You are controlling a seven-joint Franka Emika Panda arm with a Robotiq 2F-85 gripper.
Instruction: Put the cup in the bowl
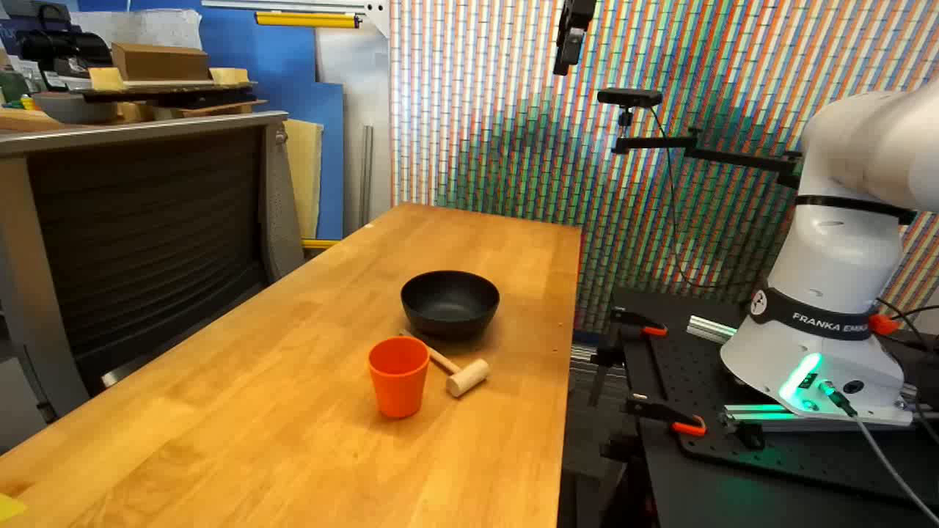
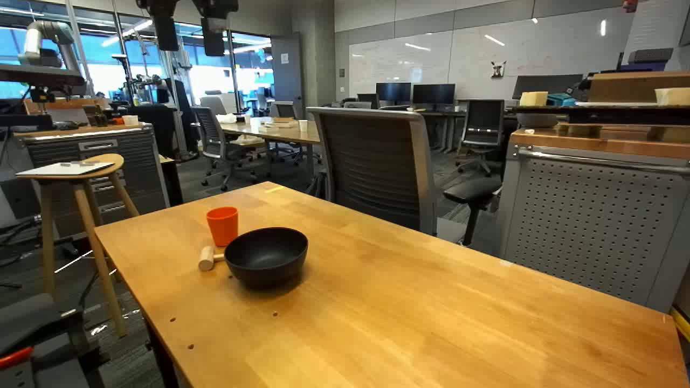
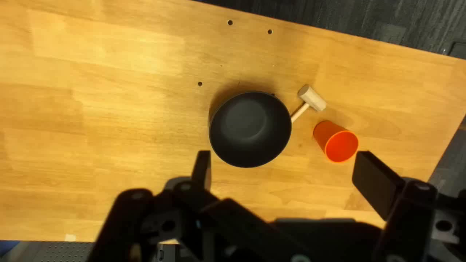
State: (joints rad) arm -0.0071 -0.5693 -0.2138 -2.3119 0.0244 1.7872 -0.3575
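The orange-red cup stands upright on the wooden table, apart from the black bowl. Cup and bowl show in both exterior views. In the wrist view the bowl lies near the middle, and the cup is to its right. Both look empty. My gripper is open with nothing between its fingers. It hangs high above the table, at the top edge of both exterior views, where its fingers show.
A small wooden mallet lies between cup and bowl, its handle pointing toward the bowl; it also shows in the wrist view. The wooden table has a chair along one side. A camera on a black arm stands near the robot base.
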